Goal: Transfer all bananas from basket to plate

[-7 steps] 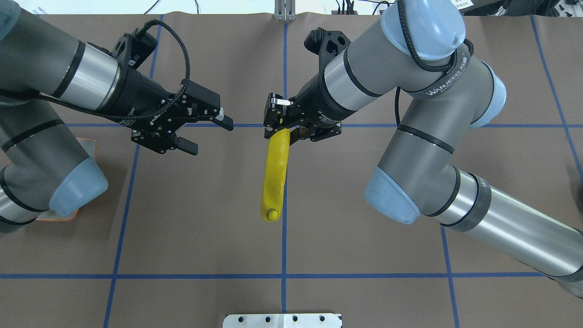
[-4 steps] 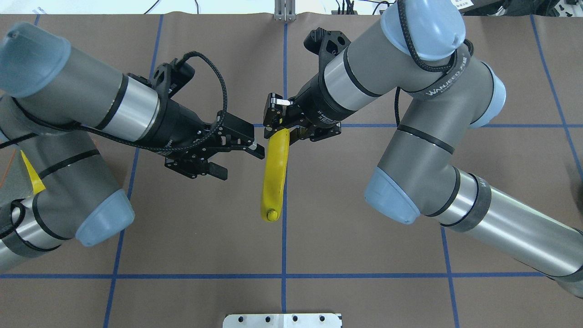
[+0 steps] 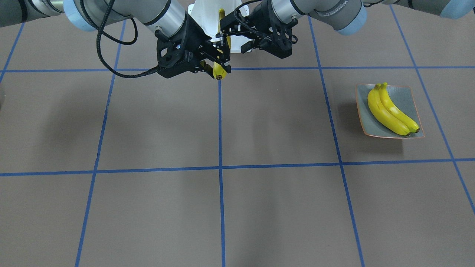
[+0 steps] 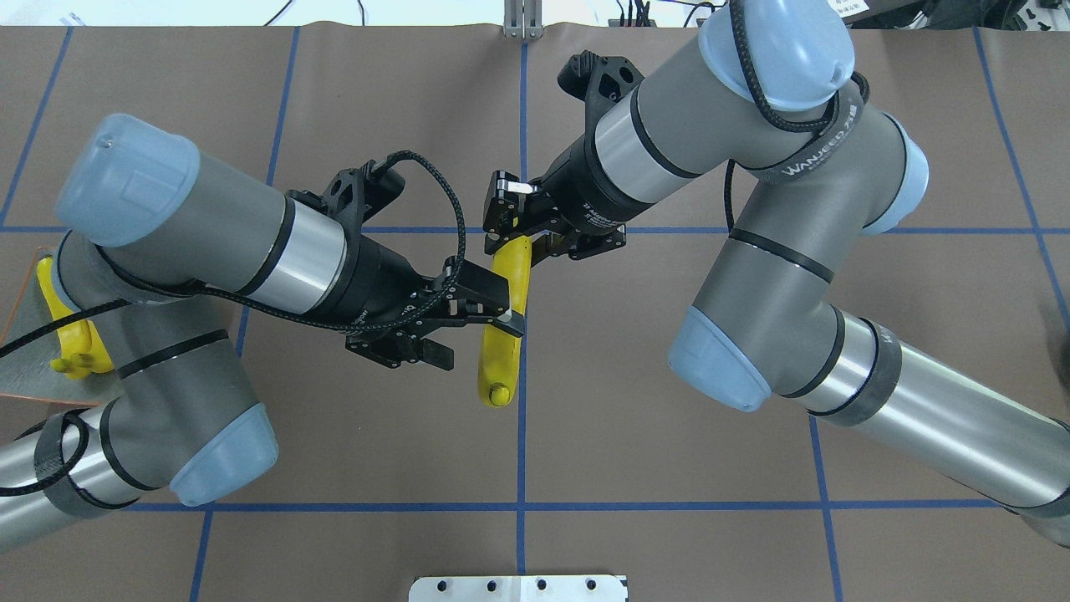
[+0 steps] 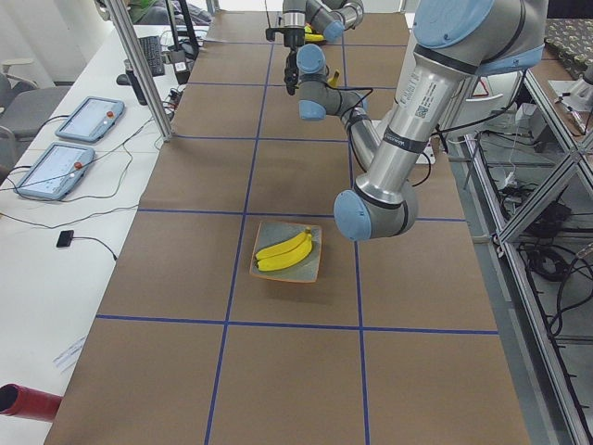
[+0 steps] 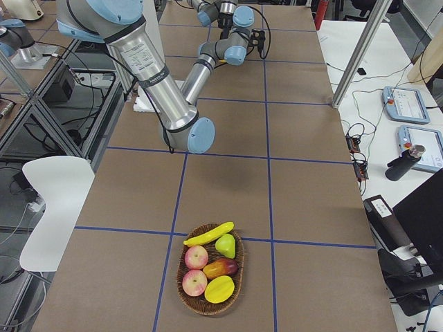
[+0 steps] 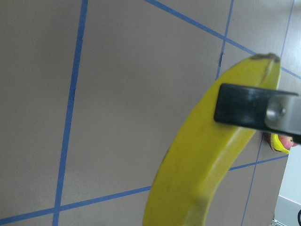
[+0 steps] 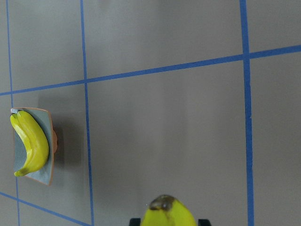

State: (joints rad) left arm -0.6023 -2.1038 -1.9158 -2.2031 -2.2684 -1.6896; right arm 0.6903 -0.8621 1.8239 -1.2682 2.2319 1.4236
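As my right tool (image 4: 508, 238) grips a banana (image 4: 501, 359) over the blue-taped desk (image 4: 652, 435), my left tool (image 4: 482, 343) gapes; plate (image 4: 21, 330) half-hidden overhead.

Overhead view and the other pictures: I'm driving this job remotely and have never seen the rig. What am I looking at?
It is a robot with a left arm and a right arm at a brown table taped into blue squares. The overhead view looks down from behind the robot, so its left arm is on the left. The front view faces it, so the sides swap. Two side views look along the table from each end, and a camera rides on each wrist. The right hand is shut on one end of a banana held above the table. The left hand is open at that banana's middle. Two bananas lie on the plate. One more banana lies in the basket with other fruit.
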